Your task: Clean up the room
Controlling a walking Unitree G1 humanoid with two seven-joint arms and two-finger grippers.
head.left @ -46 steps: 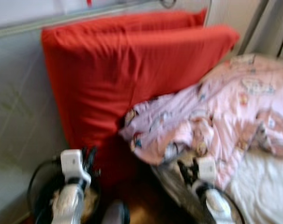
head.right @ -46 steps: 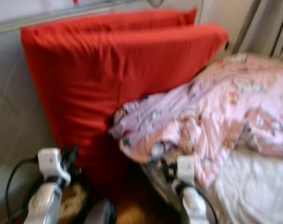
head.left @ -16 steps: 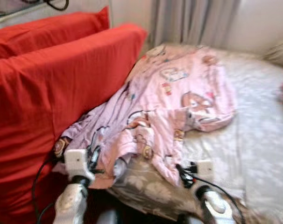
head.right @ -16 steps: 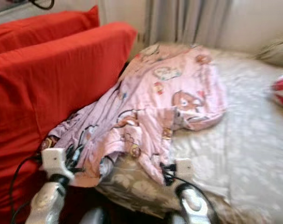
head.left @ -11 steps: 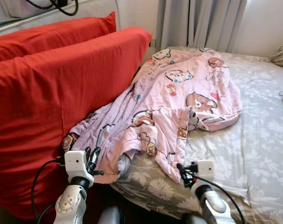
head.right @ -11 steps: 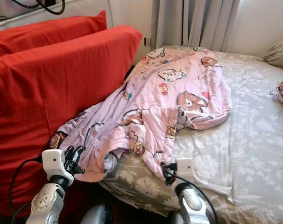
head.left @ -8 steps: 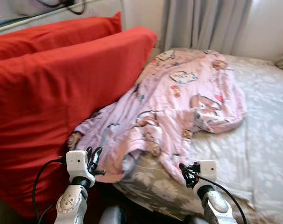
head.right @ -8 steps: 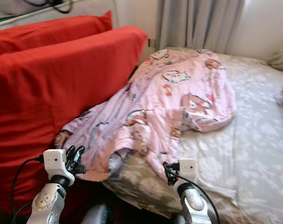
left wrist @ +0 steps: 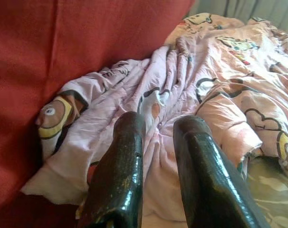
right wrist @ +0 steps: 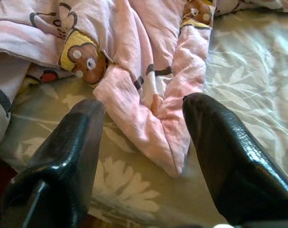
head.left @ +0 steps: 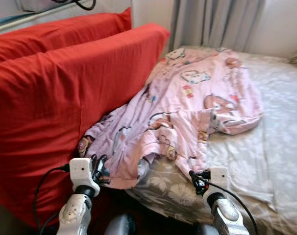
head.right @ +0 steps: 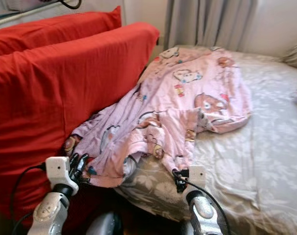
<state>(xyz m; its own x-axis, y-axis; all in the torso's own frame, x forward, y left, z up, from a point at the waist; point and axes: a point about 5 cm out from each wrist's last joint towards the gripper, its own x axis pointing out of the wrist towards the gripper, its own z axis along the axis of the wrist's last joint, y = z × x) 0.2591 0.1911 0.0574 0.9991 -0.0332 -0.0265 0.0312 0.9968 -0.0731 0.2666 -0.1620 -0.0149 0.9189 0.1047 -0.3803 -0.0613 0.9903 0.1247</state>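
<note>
The right gripper hangs wide open just short of the blanket's drooping corner at the bed edge; the left gripper, fingers narrowly apart, points at its rumpled hem beside the red cushion. Best to straddle a thick fold with each before closing, since a thin edge would likely slip.

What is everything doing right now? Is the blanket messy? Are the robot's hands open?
Pink blanket: crumpled, spilling off the bed against the cushions.
Red cushions: upright, leaning together.
Bed sheet: wrinkled.
Curtain: drawn.
Left hand: slightly open, empty.
Right hand: open, empty.
</note>
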